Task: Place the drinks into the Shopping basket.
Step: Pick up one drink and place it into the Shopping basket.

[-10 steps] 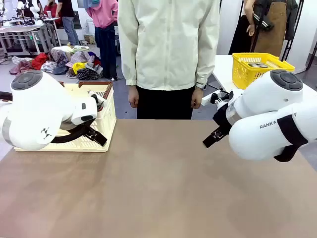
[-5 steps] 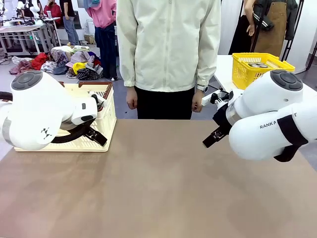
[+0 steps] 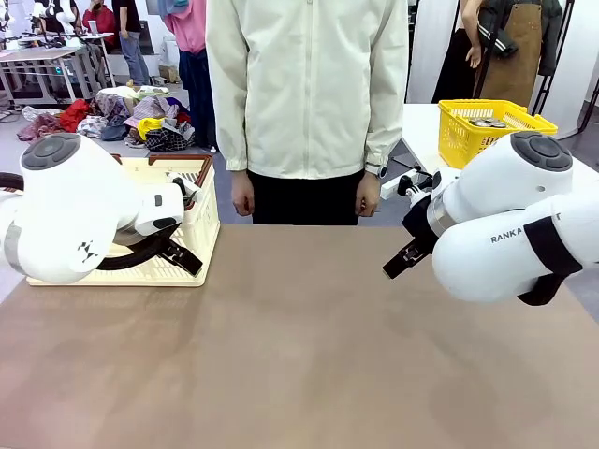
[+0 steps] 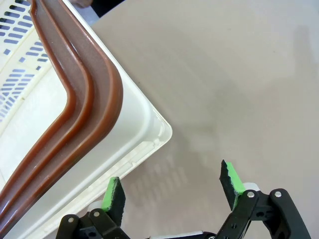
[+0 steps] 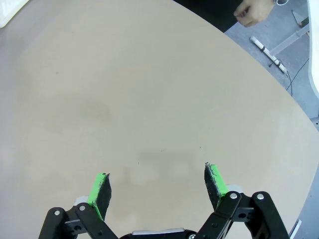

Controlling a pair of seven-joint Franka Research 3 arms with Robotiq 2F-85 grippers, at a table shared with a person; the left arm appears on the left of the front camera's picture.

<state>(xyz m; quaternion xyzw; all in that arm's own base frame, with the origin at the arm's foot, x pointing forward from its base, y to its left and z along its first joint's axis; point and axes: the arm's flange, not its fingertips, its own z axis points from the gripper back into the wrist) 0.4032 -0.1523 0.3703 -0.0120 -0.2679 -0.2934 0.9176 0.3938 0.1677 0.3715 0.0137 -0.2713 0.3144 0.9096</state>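
Note:
The Shopping basket [image 3: 202,223], cream-white and slotted with a dark red-brown rim, stands at the table's left, partly hidden behind my left arm [image 3: 84,206]. In the left wrist view its corner and rim [image 4: 94,94] lie just under and to the left of my left gripper [image 4: 172,177], which is open and holds nothing. My right gripper [image 5: 157,174] hangs open over bare tabletop, with nothing between its green pads. The drinks are out of view.
A person in a pale jacket [image 3: 309,84] stands at the far edge, hands [image 3: 367,198] hanging down. A yellow mesh basket [image 3: 491,126] with something silvery inside sits on a white table at the back right. The brown tabletop [image 3: 299,346] lies bare between my arms.
The person has shifted a little to the left and closer to the table. Both arms and grippers have stayed still.

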